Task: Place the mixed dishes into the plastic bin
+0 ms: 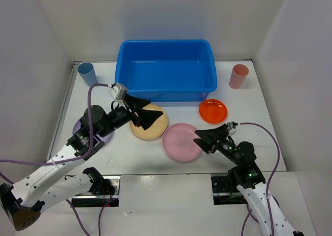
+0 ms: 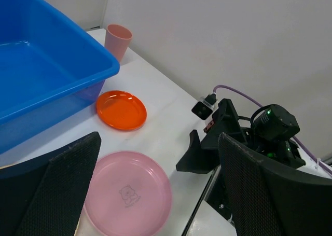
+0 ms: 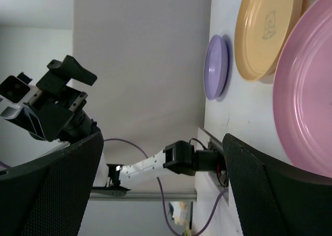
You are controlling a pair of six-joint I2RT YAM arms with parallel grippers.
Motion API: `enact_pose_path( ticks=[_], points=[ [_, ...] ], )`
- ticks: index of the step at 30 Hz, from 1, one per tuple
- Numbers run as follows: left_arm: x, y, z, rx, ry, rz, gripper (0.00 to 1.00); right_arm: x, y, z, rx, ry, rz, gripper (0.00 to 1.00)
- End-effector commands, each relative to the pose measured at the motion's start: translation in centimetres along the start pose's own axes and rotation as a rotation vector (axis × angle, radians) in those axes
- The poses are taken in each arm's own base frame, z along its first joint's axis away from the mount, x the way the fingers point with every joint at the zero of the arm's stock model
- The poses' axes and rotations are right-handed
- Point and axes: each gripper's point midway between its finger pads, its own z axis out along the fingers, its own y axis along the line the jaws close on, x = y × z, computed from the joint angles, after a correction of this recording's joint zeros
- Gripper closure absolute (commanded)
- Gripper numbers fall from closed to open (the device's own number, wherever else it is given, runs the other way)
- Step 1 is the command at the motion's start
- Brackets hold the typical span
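Note:
The blue plastic bin (image 1: 165, 42) stands at the back middle with nothing in it. In front of it lie a tan-yellow plate (image 1: 155, 128), a pink plate (image 1: 180, 142) and an orange plate (image 1: 213, 111). A lavender plate (image 1: 77, 127) lies partly under my left arm. A light-blue cup (image 1: 87, 73) stands left of the bin and a salmon-pink cup (image 1: 238, 75) right of it. My left gripper (image 1: 147, 115) is open and empty above the tan-yellow plate. My right gripper (image 1: 203, 140) is open and empty at the pink plate's right edge.
White walls close in the table on the left, back and right. The left wrist view shows the bin's rim (image 2: 72, 31), the orange plate (image 2: 121, 109), the pink plate (image 2: 127, 194) and my right arm (image 2: 249, 132).

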Motion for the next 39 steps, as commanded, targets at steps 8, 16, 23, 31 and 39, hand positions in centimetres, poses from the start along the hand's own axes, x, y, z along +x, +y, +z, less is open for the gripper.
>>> enact_pose_path(
  ticks=[8, 16, 23, 31, 39],
  points=[
    [-2.5, 0.3, 0.0, -0.046, -0.046, 0.101, 0.0, 1.6, 5.0, -2.2, -0.097, 0.061, -0.141, 0.0],
    [-4.4, 1.2, -0.3, -0.108, -0.037, 0.266, 0.0, -5.5, 15.9, -3.2, -0.295, -0.389, -0.44, 0.21],
    [-3.7, 2.8, -0.2, -0.177, -0.002, 0.309, 0.49, -11.9, 20.1, 1.5, -0.02, -0.538, -0.759, 0.78],
    [-4.0, 5.4, 0.6, -0.291, 0.064, 0.352, 1.0, -22.8, 9.0, 6.7, 0.469, -0.513, -0.671, 0.39],
    [-1.9, 7.4, 0.9, -0.259, 0.138, 0.272, 0.34, -26.4, -0.1, 4.4, 0.668, -0.352, -0.559, 0.24]
  ],
)
